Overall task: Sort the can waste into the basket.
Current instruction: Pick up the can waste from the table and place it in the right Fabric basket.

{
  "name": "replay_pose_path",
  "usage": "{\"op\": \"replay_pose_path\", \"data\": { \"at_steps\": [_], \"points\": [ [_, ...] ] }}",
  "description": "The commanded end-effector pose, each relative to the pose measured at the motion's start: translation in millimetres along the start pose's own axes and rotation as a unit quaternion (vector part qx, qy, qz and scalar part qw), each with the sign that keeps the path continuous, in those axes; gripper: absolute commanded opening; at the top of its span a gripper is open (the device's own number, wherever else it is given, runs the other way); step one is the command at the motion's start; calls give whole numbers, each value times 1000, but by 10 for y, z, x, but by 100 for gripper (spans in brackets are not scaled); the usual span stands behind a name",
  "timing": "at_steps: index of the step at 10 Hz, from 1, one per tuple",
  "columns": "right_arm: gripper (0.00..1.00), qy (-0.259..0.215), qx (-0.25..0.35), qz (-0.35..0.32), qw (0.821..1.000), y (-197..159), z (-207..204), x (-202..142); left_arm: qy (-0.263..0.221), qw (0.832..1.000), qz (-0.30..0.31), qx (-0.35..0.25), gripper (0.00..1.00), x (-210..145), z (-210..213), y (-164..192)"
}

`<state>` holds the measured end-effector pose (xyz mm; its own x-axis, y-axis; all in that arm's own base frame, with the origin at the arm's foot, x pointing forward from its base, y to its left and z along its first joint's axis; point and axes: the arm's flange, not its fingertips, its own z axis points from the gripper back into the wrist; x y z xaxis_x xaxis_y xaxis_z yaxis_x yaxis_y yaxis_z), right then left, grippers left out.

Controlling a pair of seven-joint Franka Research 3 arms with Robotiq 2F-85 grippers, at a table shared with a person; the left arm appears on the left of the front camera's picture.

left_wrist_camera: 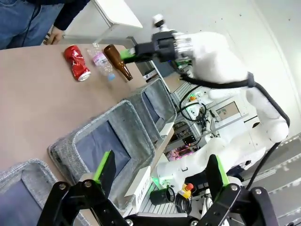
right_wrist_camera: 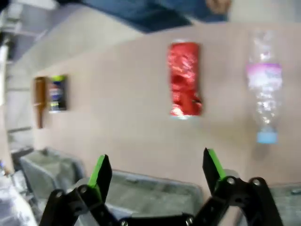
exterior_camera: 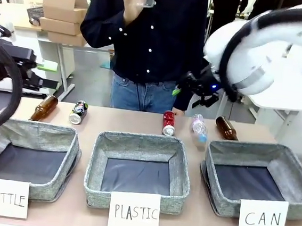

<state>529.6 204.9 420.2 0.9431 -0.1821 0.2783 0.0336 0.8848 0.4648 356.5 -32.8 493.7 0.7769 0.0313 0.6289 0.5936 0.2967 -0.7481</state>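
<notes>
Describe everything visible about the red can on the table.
The red can is a small metal drink can with silver ends, its glossy red wall dented and crumpled. It lies on its side on the tan table, one end towards the bins, beyond the PLASTIC bin's far rim. A clear plastic bottle lies beside it, apart. Nothing grips it; only the table touches it. The right gripper is open above it.

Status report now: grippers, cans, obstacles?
Both grippers open, empty. Red metal can and dark can lying on table. Grey fabric CAN basket empty.
</notes>
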Motion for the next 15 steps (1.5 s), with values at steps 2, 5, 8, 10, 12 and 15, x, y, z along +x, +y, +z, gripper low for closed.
{"op": "replay_pose_path", "data": {
  "at_steps": [2,5,8,10,12,15],
  "points": [
    [100,0,0,0,1000,0,0,0,-9,1000,-12,-11,100,6,-18,7],
    [100,60,-65,34,996,-18,-261,-156,-9,1000,-12,-11,100,6,-18,7],
    [100,41,-127,30,991,177,-837,155,-9,1000,-12,-11,100,6,-18,7],
    [100,50,-148,40,987,240,-1153,317,-9,1000,-12,-11,100,6,-18,7],
    [100,38,-163,51,985,290,-1398,445,-9,1000,-12,-11,100,6,-18,7],
    [100,30,-211,59,975,384,-1569,555,-9,1000,-12,-11,100,6,-18,7]
  ]
}}
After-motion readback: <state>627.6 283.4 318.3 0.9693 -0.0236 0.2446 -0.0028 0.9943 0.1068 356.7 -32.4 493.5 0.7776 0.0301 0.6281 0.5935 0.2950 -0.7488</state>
